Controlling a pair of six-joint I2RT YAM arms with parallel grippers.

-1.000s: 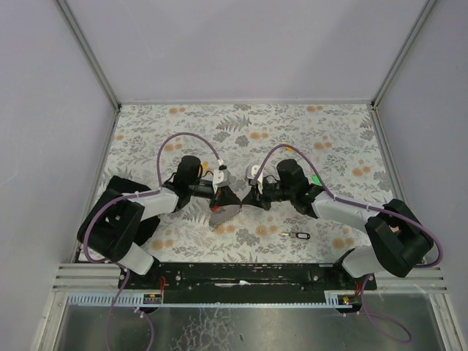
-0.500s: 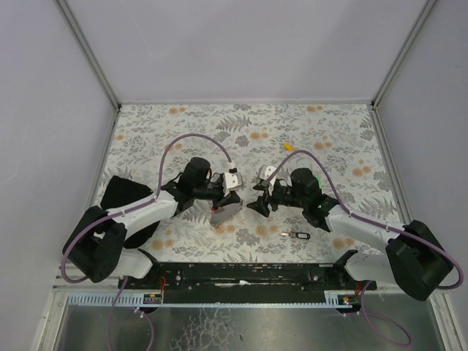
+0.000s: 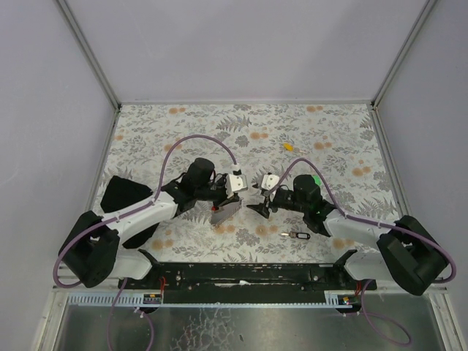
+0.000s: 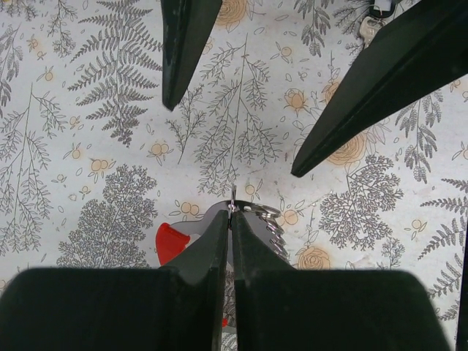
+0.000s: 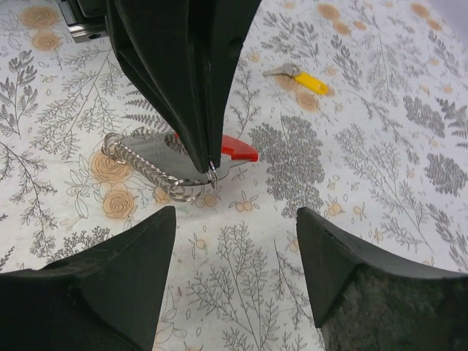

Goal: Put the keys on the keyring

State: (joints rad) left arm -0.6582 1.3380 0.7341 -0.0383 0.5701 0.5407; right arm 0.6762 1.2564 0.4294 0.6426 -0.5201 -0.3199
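Note:
The keyring [image 3: 221, 213] hangs in the air over mid-table, a flat grey piece [image 5: 146, 145] with a red part [image 4: 170, 242] and a short chain [image 5: 142, 167]. My left gripper [image 3: 229, 200] is shut on the thin metal ring at the keyring's end [image 4: 232, 208], tips pointing down at it. Just right of it, my right gripper [image 5: 238, 252] stands open over the bare cloth, holding nothing. A black-headed key [image 3: 296, 235] lies near the front edge. Farther back lies a yellow-headed key [image 3: 289, 146], also in the right wrist view [image 5: 303, 79].
A floral cloth [image 3: 329, 131] covers the table, with grey walls around it. The right gripper's two dark fingers [image 4: 183, 51] hang over the cloth in the left wrist view. A black pad [image 3: 121, 196] lies at the left by the left arm.
My right gripper has opened and drawn slightly back from the left one. The left gripper stays shut on the keyring's ring and has risen a little.

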